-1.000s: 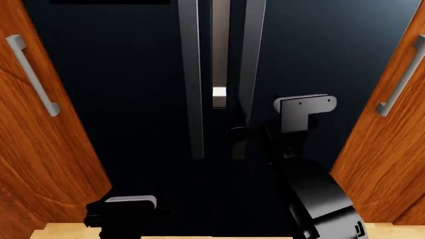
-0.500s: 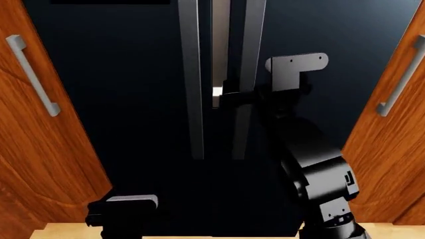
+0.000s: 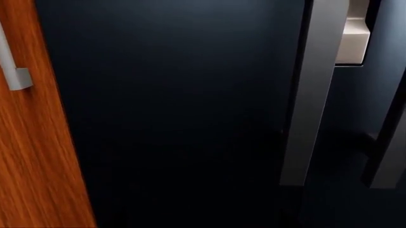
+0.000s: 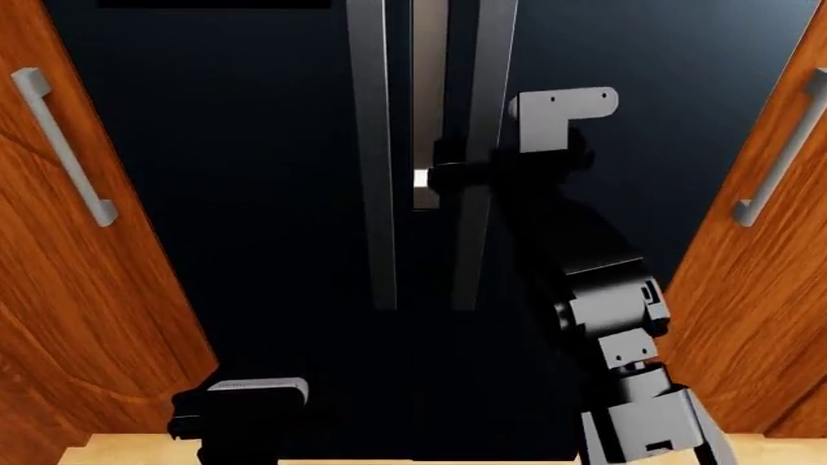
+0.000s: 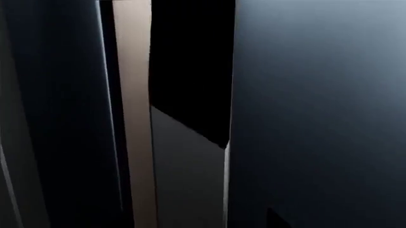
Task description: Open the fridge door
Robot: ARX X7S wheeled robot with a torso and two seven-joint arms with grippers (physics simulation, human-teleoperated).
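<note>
The fridge door [image 4: 633, 136] is the glossy black panel on the right, with its long grey handle [image 4: 489, 87] along its left edge. My right gripper [image 4: 463, 176] is raised to that handle at mid height, and its black fingers lie across the bar and hide it there. How the jaws stand does not show. The right wrist view is pressed close to the door [image 5: 317, 118] and shows no fingers. My left gripper [image 4: 239, 407] hangs low in front of the twin black door [image 4: 220, 194], touching nothing.
The twin door's handle [image 4: 372, 145] runs parallel just left of the narrow gap between the doors, where a pale patch [image 4: 427, 179] shows. Orange-brown cabinet doors with grey handles flank the fridge on the left [image 4: 77, 320] and right [image 4: 762, 291].
My right arm has risen from low beside the handle to mid height and moved left onto the bar. The left arm and both doors have not moved.
</note>
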